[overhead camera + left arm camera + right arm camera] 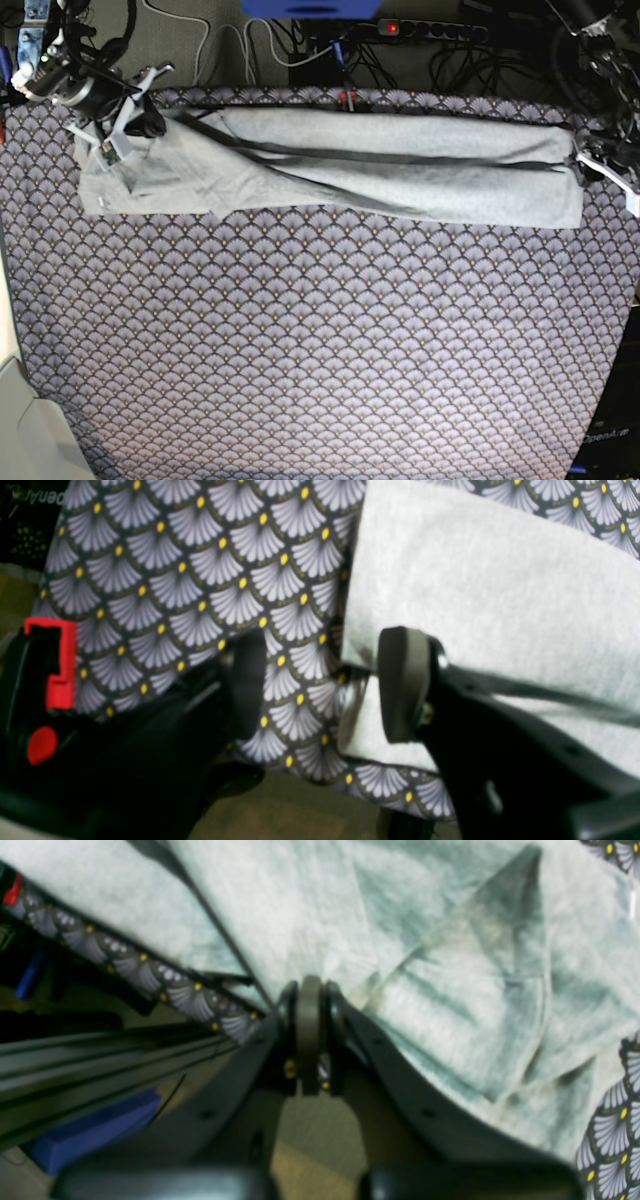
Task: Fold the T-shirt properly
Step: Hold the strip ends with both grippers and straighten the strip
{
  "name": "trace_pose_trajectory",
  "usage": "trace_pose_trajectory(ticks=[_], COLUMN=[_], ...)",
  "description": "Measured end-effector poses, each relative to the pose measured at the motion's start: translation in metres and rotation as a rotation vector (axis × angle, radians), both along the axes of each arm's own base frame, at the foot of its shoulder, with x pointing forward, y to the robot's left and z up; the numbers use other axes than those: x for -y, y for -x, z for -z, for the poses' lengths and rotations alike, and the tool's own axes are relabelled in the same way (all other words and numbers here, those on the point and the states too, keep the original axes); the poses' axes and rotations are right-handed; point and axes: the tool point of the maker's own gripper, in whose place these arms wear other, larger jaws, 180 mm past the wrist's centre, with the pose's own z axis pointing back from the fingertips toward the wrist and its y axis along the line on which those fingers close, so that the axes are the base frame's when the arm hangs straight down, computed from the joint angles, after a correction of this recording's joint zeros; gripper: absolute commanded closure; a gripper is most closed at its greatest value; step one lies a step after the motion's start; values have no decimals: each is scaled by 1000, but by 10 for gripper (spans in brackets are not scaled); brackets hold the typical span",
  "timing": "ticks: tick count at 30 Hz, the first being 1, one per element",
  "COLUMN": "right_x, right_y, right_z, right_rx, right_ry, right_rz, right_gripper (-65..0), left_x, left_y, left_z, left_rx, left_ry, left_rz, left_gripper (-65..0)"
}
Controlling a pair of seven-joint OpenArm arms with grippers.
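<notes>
Nearest the left wrist camera stood the left gripper, its jaws parted fairly wide and holding nothing, one dark pad just at the folded edge of the T-shirt and the other out over the patterned cloth. Outward from there the shirt's grey layers ran off to the right of that view, with bare floor showing below the cloth's edge.

The right gripper had its jaws pressed together. It sat at the shirt's rumpled end, where creases and a triangular flap fanned out, but whether fabric was pinched between the pads could not be told.

In the base view the T-shirt lay as a long band along the far edge of the table, stretched nearly from left to right, the right gripper at its left end and the left gripper at its right end.

The step in hand looked like taking both ends for the next fold. To do it well, the left jaws should slide over all the layers at the corner before closing, and both ends should lift together and evenly, keeping the band taut so the loose left end does not bunch further.
</notes>
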Motion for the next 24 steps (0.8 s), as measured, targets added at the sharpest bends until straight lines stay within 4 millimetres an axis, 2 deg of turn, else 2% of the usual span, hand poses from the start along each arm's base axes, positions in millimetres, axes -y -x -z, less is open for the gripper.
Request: trace_pose_trajectory(ticks=[3,12,18,24], right_x=[0,1,5,46], right_y=[0,0,-2,-8], right_z=[0,1,-1,-12], right_rx=[0,-5,2,38], right_ry=[0,4,9,69], right_rz=[0,0,12,111], right_gripper=[-14,-248,-271,-271], left_x=[0,0,0,-1], left_y=[0,0,0,0], left_z=[0,0,0,-1], left_rx=[0,1,1,3], left_ry=[1,1,2,0], left_rz=[0,0,0,-5], left_gripper=[-348,-348,-348,-349])
